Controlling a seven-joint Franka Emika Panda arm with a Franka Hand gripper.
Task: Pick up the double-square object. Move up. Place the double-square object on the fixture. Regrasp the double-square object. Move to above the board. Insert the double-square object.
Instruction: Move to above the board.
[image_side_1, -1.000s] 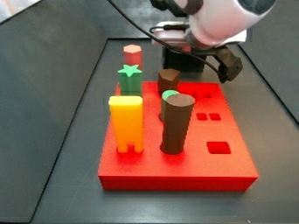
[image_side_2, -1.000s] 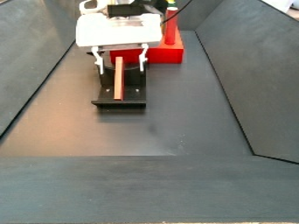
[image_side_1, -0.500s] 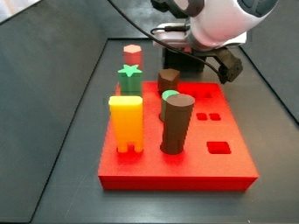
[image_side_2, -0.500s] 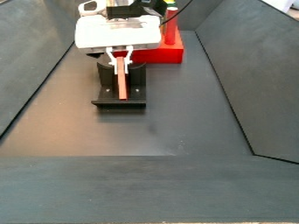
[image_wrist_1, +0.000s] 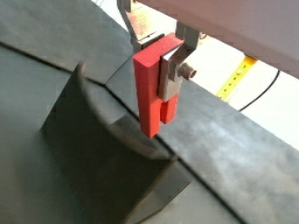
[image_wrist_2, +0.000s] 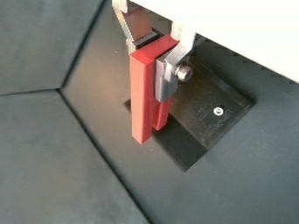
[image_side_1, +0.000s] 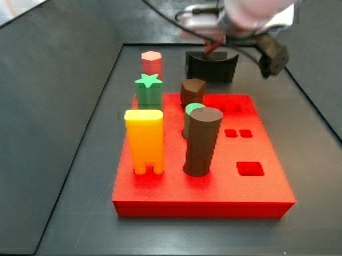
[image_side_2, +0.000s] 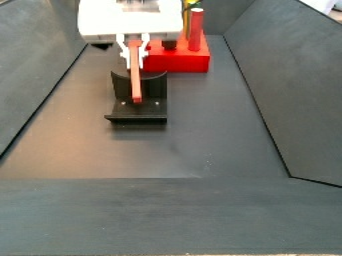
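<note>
The double-square object (image_wrist_1: 156, 87) is a slim red peg with two square legs at its lower end. It hangs at a slant, with my gripper (image_wrist_1: 156, 57) shut on its upper part, and shows the same way in both wrist views (image_wrist_2: 142, 92). In a side view the peg (image_side_2: 135, 78) hangs from the gripper (image_side_2: 131, 44) just above the dark fixture (image_side_2: 147, 108), lower tip close to it. The fixture (image_side_1: 211, 68) stands behind the red board (image_side_1: 254, 190), whose two small square holes (image_side_1: 238, 132) are open.
On the board stand a tall yellow block (image_side_1: 143, 140), a dark brown cylinder (image_side_1: 202, 140), a green star peg (image_side_1: 148, 90) and a pink-red hexagonal peg (image_side_1: 151, 62). Sloped dark walls (image_side_2: 40, 90) close in the floor on both sides.
The fingers closed on the red peg as it lay on the fixture. The gripper has since risen, and the peg now hangs at a slant above the fixture.
</note>
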